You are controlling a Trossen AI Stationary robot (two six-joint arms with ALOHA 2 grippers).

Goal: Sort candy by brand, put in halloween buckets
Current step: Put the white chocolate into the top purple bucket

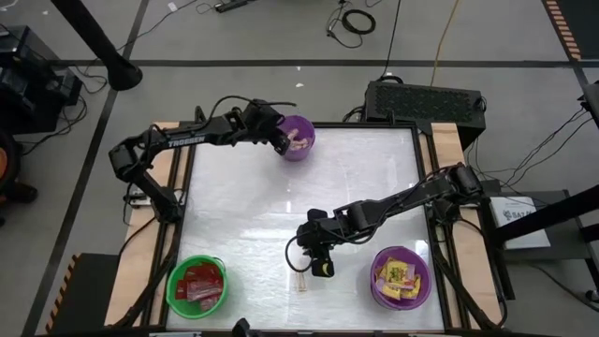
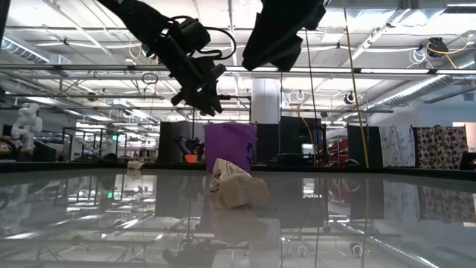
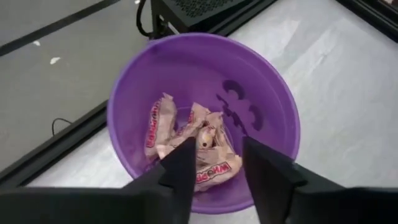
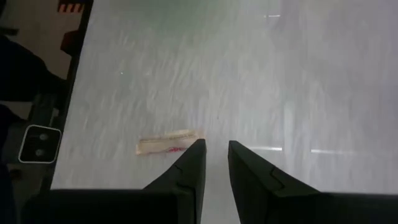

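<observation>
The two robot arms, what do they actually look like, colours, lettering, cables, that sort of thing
Both arms are dark, nearly black, built of jointed segments. The left arm carries white lettering along one segment, and a thin black cable loops beside its wrist. The right arm shows no lettering here; a black cable curls near its wrist. The left gripper and the right gripper each end in two flat, angular dark fingers.

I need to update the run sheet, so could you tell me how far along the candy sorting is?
Nearly finished. The green bucket holds red packets, the near purple bucket yellow ones, and the far purple bucket tan pieces. The left gripper hangs open over that far bucket, holding nothing. One tan piece lies on the table, with the right gripper hovering just beside it, not gripping it. Only that piece and another tan one on the table look left.
</observation>
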